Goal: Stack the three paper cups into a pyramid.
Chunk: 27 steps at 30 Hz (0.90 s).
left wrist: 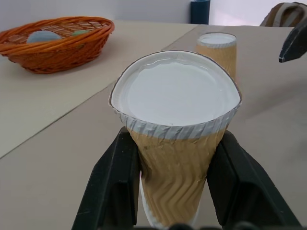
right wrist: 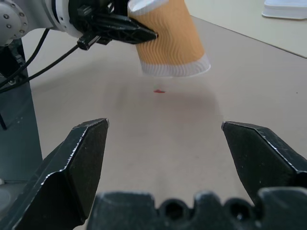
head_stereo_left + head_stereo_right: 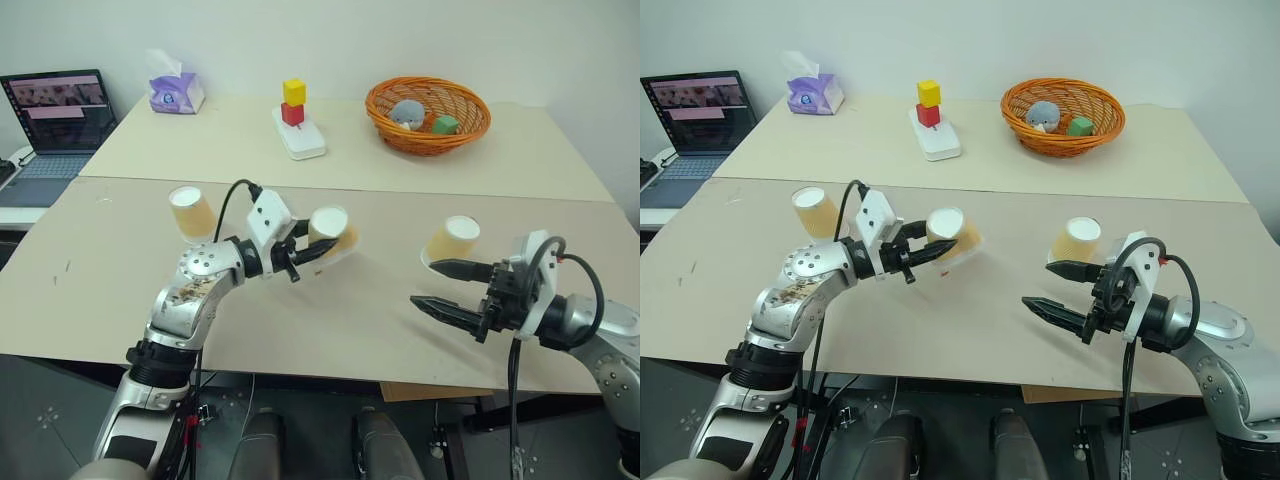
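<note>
Tan tapered paper cup [image 3: 330, 230] with white base, clamped between left gripper [image 3: 318, 249] fingers, tilted above beige table [image 3: 330, 330]. Second cup [image 3: 190, 211] inverted far left, third [image 3: 452, 240] beside right gripper [image 3: 440, 287], fingers spread, empty.

the left hand [image 3: 318, 249] reaches level toward the right, its two black fingers [image 1: 112, 184] clamped on the sides of a paper cup [image 3: 332, 230] held above the desk [image 3: 330, 330]. the right hand [image 3: 438, 287] hangs level right of that cup, pointing left, fingers spread wide and holding nothing.
</note>
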### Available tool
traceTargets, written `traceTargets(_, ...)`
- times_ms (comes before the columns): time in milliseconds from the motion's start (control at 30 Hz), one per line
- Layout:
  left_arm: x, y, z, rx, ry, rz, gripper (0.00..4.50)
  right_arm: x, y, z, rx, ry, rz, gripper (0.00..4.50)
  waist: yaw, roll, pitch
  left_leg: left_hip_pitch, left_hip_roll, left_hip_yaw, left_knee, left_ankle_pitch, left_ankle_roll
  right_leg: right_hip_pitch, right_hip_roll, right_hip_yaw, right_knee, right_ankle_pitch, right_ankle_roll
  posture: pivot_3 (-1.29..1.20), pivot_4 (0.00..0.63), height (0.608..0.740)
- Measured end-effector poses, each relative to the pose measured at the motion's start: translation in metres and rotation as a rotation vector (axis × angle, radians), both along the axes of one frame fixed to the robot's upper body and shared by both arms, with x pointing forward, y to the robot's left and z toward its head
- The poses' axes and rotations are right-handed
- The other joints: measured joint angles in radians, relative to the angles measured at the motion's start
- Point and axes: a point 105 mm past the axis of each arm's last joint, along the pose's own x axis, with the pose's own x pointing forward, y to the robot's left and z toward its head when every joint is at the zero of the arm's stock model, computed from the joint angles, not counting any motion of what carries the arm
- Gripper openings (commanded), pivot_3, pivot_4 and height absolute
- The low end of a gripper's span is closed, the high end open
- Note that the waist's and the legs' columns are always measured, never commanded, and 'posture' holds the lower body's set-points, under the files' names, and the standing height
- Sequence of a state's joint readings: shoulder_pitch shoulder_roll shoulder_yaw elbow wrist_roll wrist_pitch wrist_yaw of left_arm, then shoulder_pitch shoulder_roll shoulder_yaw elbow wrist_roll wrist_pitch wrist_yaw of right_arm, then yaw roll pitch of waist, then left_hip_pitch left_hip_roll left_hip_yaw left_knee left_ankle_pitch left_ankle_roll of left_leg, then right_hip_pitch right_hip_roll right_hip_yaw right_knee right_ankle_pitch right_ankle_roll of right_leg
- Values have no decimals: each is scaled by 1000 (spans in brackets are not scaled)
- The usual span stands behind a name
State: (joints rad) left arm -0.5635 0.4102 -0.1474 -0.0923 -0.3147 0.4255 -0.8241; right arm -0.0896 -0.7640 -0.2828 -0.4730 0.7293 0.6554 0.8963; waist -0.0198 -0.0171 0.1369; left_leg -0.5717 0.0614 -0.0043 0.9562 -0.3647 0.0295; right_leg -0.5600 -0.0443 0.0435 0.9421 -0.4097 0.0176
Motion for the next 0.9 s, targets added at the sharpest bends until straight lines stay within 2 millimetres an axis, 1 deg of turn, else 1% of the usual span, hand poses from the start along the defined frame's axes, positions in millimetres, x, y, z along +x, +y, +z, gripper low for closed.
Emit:
traceTargets(67,0,-4,-1,12,15,-30,1736,0,1,0,0,-1,-3,4500,2,0,0,0,0,0,0,0,0,0,0,0,0,0,0,0,150,658)
traceTargets(300,-4,-6,-12,65,50,-92,1736,2,2,0,0,-3,-14,4500,2,0,0,0,0,0,0,0,0,0,0,0,0,0,0,0,150,658)
traceTargets(367,-3,-5,-14,80,49,-97,2430,2,3,-1,1,-1,-12,4500,2,0,0,0,0,0,0,0,0,0,0,0,0,0,0,0,150,658)
traceTargets(400,-3,-4,-16,87,55,-97,2604,2,3,-2,1,2,-9,4500,2,0,0,0,0,0,0,0,0,0,0,0,0,0,0,0,150,658)
traceTargets(467,-3,-3,-17,91,56,-96,3303,2,4,-3,1,6,-8,4500,2,0,0,0,0,0,0,0,0,0,0,0,0,0,0,0,150,658)
traceTargets(533,-2,-3,-17,102,46,-86,4099,2,5,-3,1,8,-7,4500,3,0,0,0,0,0,0,0,0,0,0,0,0,0,0,0,150,658)
traceTargets(567,-1,-2,-17,103,42,-81,4412,2,4,-3,1,8,-8,4500,3,0,0,0,0,0,0,0,0,0,0,0,0,0,0,0,150,658)
traceTargets(800,3,-7,-13,69,19,-45,4412,3,3,-5,5,17,-15,4500,2,0,0,0,0,0,0,0,0,0,0,0,0,0,0,0,150,658)
traceTargets(900,7,-4,-2,5,6,3,4412,4,3,-5,5,17,-11,4500,2,0,0,0,0,0,0,0,0,0,0,0,0,0,0,0,150,658)
